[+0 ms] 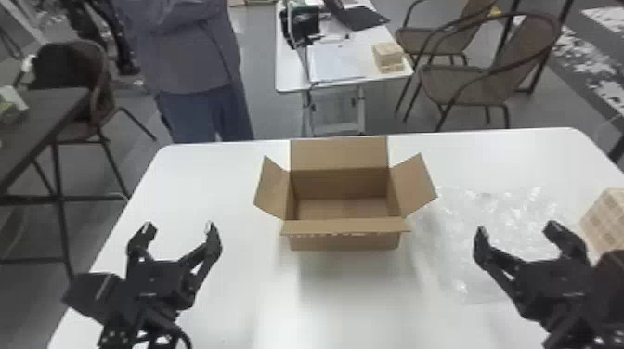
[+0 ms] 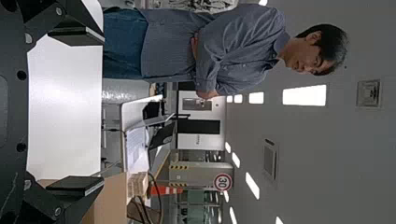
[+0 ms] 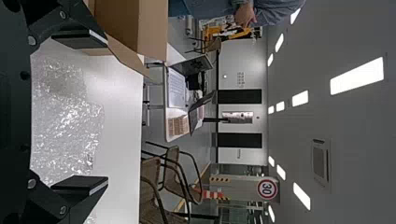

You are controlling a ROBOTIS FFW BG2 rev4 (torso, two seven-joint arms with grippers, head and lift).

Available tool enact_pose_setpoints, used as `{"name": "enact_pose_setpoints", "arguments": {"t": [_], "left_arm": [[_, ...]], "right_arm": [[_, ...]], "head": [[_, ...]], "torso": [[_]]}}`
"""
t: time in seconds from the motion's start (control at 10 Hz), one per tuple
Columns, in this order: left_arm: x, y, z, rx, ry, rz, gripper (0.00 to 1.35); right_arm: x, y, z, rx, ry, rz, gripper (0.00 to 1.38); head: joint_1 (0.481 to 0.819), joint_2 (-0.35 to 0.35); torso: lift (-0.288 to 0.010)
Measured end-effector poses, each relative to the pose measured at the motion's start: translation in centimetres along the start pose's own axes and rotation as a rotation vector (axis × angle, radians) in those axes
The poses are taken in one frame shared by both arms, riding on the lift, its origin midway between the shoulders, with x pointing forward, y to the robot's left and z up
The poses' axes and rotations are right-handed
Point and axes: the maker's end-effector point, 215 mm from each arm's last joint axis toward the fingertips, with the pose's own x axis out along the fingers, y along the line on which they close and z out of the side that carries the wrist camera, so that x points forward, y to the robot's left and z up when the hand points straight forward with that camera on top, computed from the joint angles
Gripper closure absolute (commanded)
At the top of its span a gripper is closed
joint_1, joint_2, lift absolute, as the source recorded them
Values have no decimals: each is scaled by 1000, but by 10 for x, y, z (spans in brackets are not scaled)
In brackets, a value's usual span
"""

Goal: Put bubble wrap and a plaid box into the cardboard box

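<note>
Table [image 1: 209,185]: big, white, flat. Call its far side 12 o'clock.
Cardboard box [image 1: 344,241]: up near 12, open, flaps out, nothing in it. Stiff walls, prob. light; flaps may bend if bumped. Head view looks down inside; rt wrist view gets its side & a flap sticking out.
Bubble wrap [image 1: 506,218]: the 1st thing to pack, I think. Lies flat at abt. 3 o'clock from the box, just beside it. V. light, floppy, a bit slippery; may slide off or spring open. Best to pinch a good bunch near the middle, not just a thin edge. Rt wrist view shows its shiny bumps better than head view, where it's nearly see-through.
R gripper [image 1: 516,227]: at 4 o'clock from the box, over the wrap, fingers wide apart, has nothing.
L gripper [image 1: 179,226]: at 8 o'clock from the box, over bare table, fingers wide apart, has nothing.
Plaid box [image 1: 608,218]: 3 o'clock, past the wrap, cut off by head view's edge. Looks like stiff card, maybe light; hold it by 2 flat sides, don't squash. Goes in after the wrap, I guess.
</note>
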Motion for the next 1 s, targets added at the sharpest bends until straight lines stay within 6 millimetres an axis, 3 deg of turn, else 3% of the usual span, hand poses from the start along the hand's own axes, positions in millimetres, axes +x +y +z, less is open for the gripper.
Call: {"name": "enact_pose_setpoints", "arguments": {"t": [0.7, 1.0], "left_arm": [[3, -3, -2, -4, 9, -13, 233], [19, -23, -20, -46, 115, -114, 233]], "right_arm": [[1, 1, -1, 2, 4, 1, 246], [1, 1, 0, 4, 4, 2, 246]], "head": [[695, 128], [695, 102]], "torso": [[-105], [-105]]}}
